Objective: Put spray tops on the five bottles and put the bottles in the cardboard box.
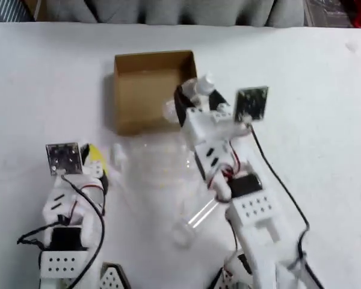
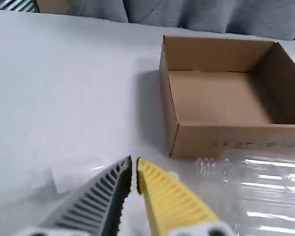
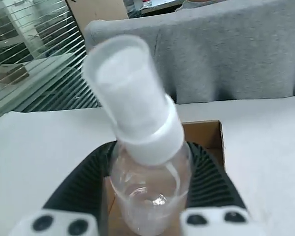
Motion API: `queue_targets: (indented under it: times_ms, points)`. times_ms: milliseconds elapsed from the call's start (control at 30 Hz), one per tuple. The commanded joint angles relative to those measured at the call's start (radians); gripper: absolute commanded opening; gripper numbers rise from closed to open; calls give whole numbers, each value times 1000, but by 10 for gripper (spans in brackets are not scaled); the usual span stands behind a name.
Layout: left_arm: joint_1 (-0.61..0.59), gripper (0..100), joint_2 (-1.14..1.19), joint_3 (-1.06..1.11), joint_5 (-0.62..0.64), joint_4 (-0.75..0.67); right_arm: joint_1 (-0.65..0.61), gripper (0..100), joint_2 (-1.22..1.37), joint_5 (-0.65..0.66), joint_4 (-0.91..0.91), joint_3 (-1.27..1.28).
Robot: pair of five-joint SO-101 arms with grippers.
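Right pincer [image 3: 152, 150] clamped on bottle [image 3: 148, 189] | left pincer [image 2: 133, 164] closed, empty

Bench [image 1: 325, 78], seen from above. Box [image 1: 145, 90]: open, upright, near the middle of the far edge. Right arm [image 1: 253, 211]: comes in from the near edge, right of centre, and slants up to the box's near right corner. Right pincer [image 1: 185, 105]: black, closed around a capped bottle [image 1: 200, 88], whose white top stands over the box's right wall. Left arm [image 1: 66, 223]: by the near left corner. Left pincer [image 1: 96, 158]: one yellow finger visible, apart from the box. Clear bottles [image 1: 153, 165]: lying between the two arms, just on the near side of the box, outlines hard to separate. Clear tube-like piece [image 1: 200, 215]: lying against the right arm.
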Motion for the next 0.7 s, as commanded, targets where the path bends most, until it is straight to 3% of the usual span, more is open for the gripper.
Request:
queue_targets:
  times_ms: [0, 233, 433, 667]
  points:
    - [-10, 24, -13, -6, 5, 8, 7, 15, 171, 9, -73, -158]
    - [-10, 24, -13, -6, 5, 8, 8, 15, 429, 12, -76, -382]
    - [-10, 24, -13, -6, 5, 5, 8, 15, 581, 150, -82, -529]
    - [-8, 24, -13, -6, 5, 2, 42, 15, 763, 170, -76, -726]
